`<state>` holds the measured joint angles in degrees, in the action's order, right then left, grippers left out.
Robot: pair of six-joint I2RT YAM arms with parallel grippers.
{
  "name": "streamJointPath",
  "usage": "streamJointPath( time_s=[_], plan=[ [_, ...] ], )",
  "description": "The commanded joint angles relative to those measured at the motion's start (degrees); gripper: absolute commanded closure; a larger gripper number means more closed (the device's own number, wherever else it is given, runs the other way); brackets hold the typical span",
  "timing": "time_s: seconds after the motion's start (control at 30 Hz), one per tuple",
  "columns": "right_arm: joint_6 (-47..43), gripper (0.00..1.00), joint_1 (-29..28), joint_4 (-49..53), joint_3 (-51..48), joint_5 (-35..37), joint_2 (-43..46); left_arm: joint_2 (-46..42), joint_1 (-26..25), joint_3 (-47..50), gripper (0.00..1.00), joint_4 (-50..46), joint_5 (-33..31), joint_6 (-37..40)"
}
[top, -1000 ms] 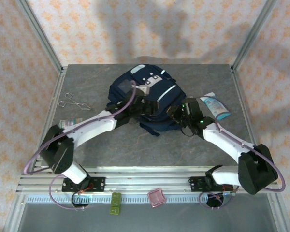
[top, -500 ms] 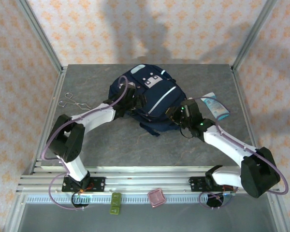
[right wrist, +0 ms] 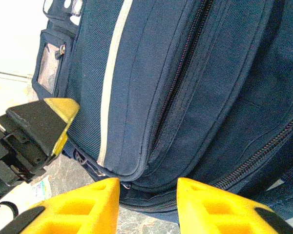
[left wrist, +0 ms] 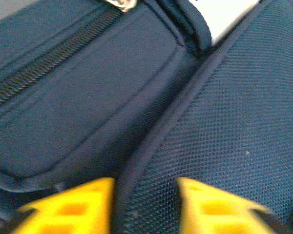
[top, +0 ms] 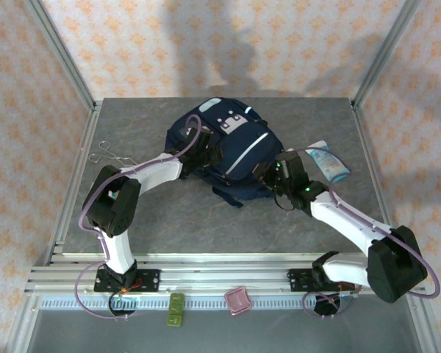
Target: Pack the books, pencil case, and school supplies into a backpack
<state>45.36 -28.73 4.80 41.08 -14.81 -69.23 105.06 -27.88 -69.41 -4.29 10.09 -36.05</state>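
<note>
The navy backpack (top: 231, 143) lies in the middle of the table. My left gripper (top: 200, 152) is at its left flank. In the left wrist view its yellow fingers (left wrist: 78, 204) stand apart on the backpack (left wrist: 224, 107), with a raised seam running between them. Whether they pinch the cloth is unclear. My right gripper (top: 267, 174) is at the lower right side, its fingers (right wrist: 83, 204) on either side of the backpack's (right wrist: 185, 73) rounded bottom edge. The red (top: 237, 301) and grey-green (top: 177, 309) school supplies lie on the front rail. The books and pencil case are out of view.
Metal scissors (top: 112, 155) lie near the table's left edge. A white-and-blue tube (top: 328, 162) lies right of the backpack. Aluminium frame posts stand at the table's back corners. In the right wrist view, one finger of the left gripper (right wrist: 44, 122) shows beside the backpack.
The left gripper has moved slightly left at the backpack, and that arm's elbow has swung back and up. The right arm has hardly moved.
</note>
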Motion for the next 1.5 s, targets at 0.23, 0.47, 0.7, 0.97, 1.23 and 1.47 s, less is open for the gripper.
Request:
streamJointPath(
  time_s=[0.23,0.47,0.7,0.97,1.23,1.47],
  plan=[
    [-5.4,0.67,-4.1,2.1,3.6,-1.2,-3.4,-5.4,0.0,-0.2,1.0,2.4,6.2,-5.0],
    [-8.2,0.65,-12.2,1.0,10.8,0.0,-10.7,-11.8,-0.1,1.1,1.0,4.9,8.1,-10.8],
    [-3.0,0.62,-13.3,3.0,16.7,5.7,-16.8,-14.0,-0.2,5.1,1.0,9.6,9.9,-14.7],
    [5.1,0.6,-14.6,7.5,21.3,16.4,-22.4,-14.9,-0.8,6.6,1.0,13.5,11.9,-16.8],
    [6.9,0.61,-14.6,9.9,27.3,21.4,-26.9,-14.2,-1.4,5.9,1.0,14.8,13.3,-17.5],
    [4.0,0.89,-15.0,11.1,23.2,18.4,-25.0,-14.4,-0.7,5.5,1.0,13.6,10.9,-15.9]
  ],
)
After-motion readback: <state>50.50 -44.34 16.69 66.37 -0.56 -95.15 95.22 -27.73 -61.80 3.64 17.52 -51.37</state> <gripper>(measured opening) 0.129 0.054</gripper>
